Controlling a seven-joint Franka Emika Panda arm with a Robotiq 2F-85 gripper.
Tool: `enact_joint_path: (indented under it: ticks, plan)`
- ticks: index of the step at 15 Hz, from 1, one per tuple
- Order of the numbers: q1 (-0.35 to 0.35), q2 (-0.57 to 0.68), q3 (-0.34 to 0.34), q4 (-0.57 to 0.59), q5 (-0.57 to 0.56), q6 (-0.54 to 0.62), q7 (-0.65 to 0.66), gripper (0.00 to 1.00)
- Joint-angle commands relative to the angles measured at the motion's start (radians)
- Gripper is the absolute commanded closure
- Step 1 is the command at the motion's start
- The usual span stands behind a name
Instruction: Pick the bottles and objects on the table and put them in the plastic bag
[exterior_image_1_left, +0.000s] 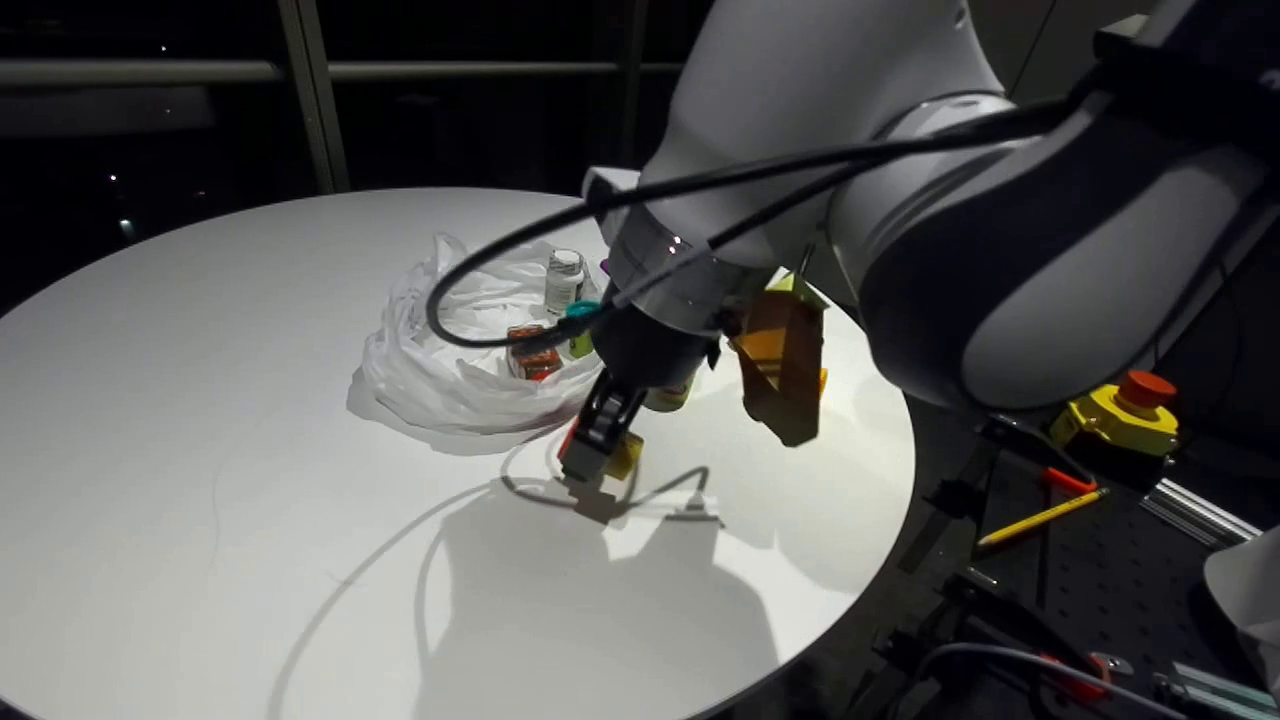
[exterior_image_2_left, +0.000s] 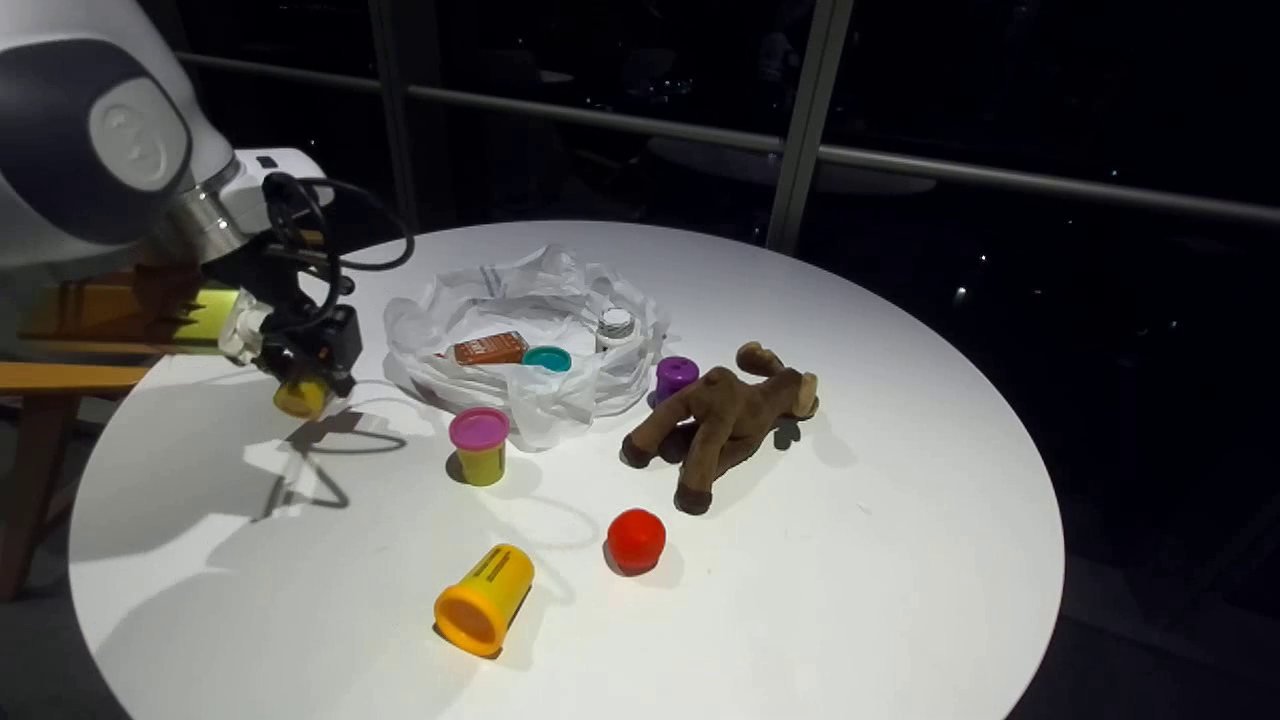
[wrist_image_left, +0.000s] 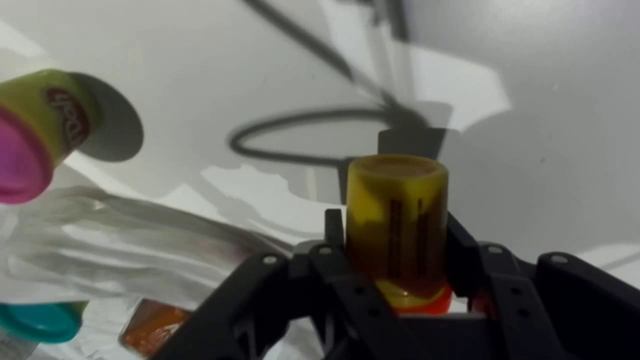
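My gripper (wrist_image_left: 395, 235) is shut on a yellow tub (wrist_image_left: 397, 215) with a red lid, one finger against each side, its base facing away from the palm. In an exterior view, the tub (exterior_image_2_left: 300, 398) is low over the table (exterior_image_2_left: 850, 600). The wrinkled plastic bag (exterior_image_2_left: 565, 405) lies spread wide, holding a white bottle (exterior_image_2_left: 613, 325), a teal-lidded tub (exterior_image_2_left: 547, 358) and an orange-brown box (exterior_image_2_left: 490, 348). Outside it are a pink-lidded tub (exterior_image_2_left: 480, 450), a yellow-orange tub (exterior_image_2_left: 485, 605) on its side, a red piece (exterior_image_2_left: 637, 540), a purple item (exterior_image_2_left: 677, 375) and the brown plush animal (exterior_image_2_left: 735, 410).
A black cable (exterior_image_1_left: 560, 215) loops out from the wrist over the bag. The round table ends not far from the arm. Beyond its edge sits a yellow box with a red button (exterior_image_1_left: 1120, 415), near a pencil (exterior_image_1_left: 1040, 518). Dark windows are behind.
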Motion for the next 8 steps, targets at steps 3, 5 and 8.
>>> enact_joint_path:
  ticks: [3, 5, 8]
  plan:
    - [0.041, 0.036, -0.148, 0.235, 0.068, -0.178, 0.108, 0.8]
    - [-0.041, 0.079, -0.123, 0.332, 0.105, -0.237, 0.134, 0.8]
    - [-0.156, 0.164, -0.093, 0.471, 0.13, -0.282, 0.188, 0.8]
